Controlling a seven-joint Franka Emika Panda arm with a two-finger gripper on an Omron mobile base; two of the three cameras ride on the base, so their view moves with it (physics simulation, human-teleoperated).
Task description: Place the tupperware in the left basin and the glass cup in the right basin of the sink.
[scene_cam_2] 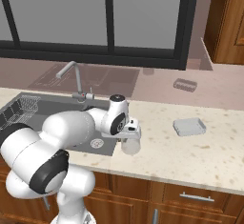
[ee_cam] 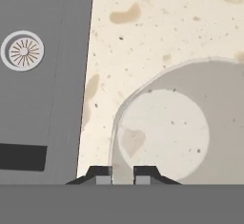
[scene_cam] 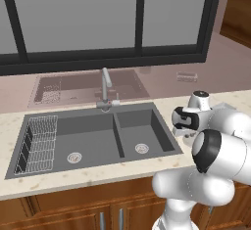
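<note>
Currently the glass cup is a short clear tumbler, faintly grey, standing upright on the counter just beside the right basin rim. Open counter lies to its right; the tupperware sits well apart. Gripper comes from above, fingers pinching the cup's rim wall.

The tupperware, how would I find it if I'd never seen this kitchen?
Start at the dark two-basin sink and look right along the speckled counter. Past the glass cup under the pincer lies the tupperware, alone. It is flat, rectangular and whitish, not round and clear like the cup.
</note>
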